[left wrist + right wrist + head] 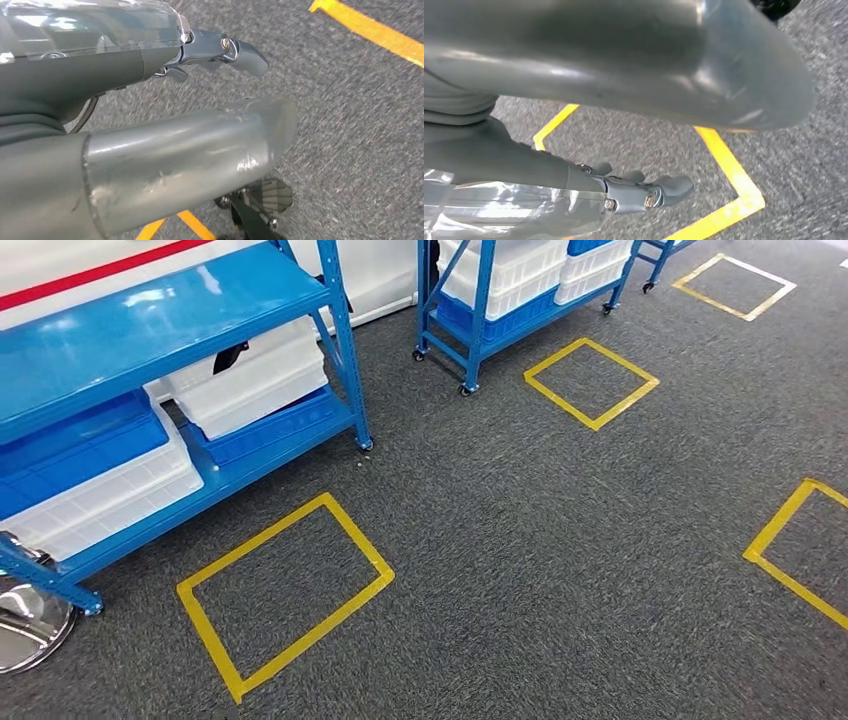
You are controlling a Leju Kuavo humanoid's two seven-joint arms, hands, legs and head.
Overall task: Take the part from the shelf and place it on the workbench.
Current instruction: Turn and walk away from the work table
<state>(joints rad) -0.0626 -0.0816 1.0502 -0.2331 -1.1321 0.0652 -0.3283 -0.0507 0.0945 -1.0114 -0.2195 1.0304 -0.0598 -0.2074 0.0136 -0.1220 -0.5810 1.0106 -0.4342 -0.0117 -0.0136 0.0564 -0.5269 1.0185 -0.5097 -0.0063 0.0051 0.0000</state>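
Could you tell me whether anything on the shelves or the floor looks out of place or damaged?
One thing stands out. A white crate sits tilted on the blue crate beneath it on the blue shelf, and the yellow tape squares lie flat on the carpet, with no spills visible.

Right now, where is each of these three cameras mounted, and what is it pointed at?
Head view: high on the robot, looking down at the blue shelf and grey carpet.
Left wrist view: behind the left robot hand, facing carpet.
Right wrist view: behind the right robot hand, facing carpet.
Shared: all three show yellow tape on the carpet.
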